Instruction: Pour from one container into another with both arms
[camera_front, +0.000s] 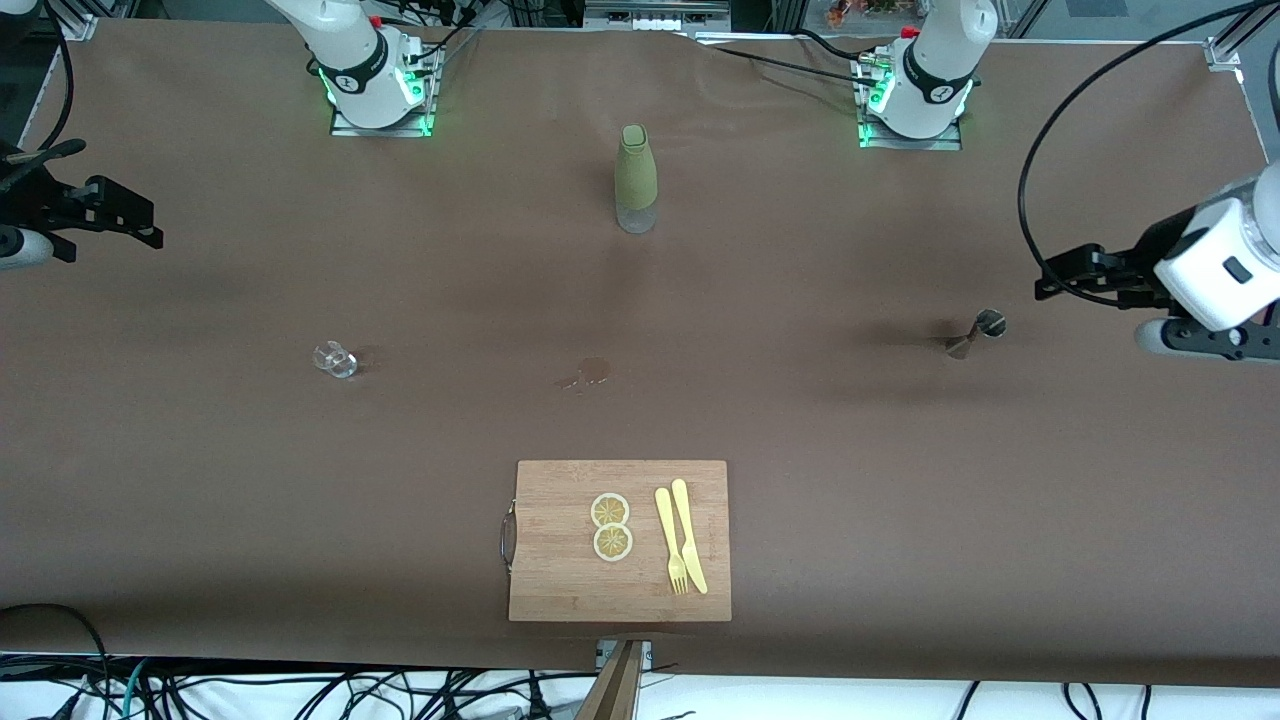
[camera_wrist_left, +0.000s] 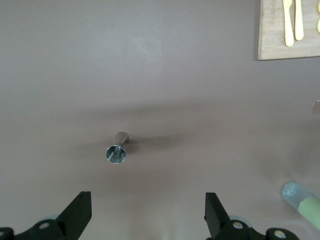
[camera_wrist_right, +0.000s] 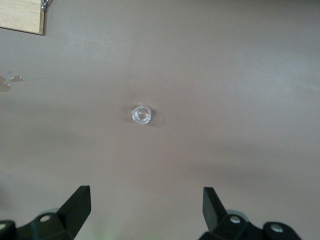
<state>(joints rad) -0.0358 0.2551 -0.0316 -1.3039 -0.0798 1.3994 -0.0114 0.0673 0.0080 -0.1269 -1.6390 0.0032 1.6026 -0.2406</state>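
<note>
A small metal jigger (camera_front: 975, 333) (camera_wrist_left: 117, 149) stands on the brown table toward the left arm's end. My left gripper (camera_front: 1050, 278) (camera_wrist_left: 147, 210) hovers open over the table beside it, holding nothing. A small clear glass (camera_front: 336, 360) (camera_wrist_right: 141, 115) sits toward the right arm's end. My right gripper (camera_front: 135, 215) (camera_wrist_right: 146, 205) hangs open and empty high above the glass. An olive-sleeved bottle (camera_front: 636, 180) (camera_wrist_left: 305, 202) stands upright between the two arm bases.
A wooden cutting board (camera_front: 560, 560) (camera_wrist_left: 280, 45) (camera_wrist_right: 20, 15) lies near the front camera, carrying two lemon slices (camera_front: 611, 526), a yellow fork (camera_front: 668, 538) and a yellow knife (camera_front: 690, 535). A small wet spill (camera_front: 590, 372) (camera_wrist_right: 10, 80) marks the table's middle.
</note>
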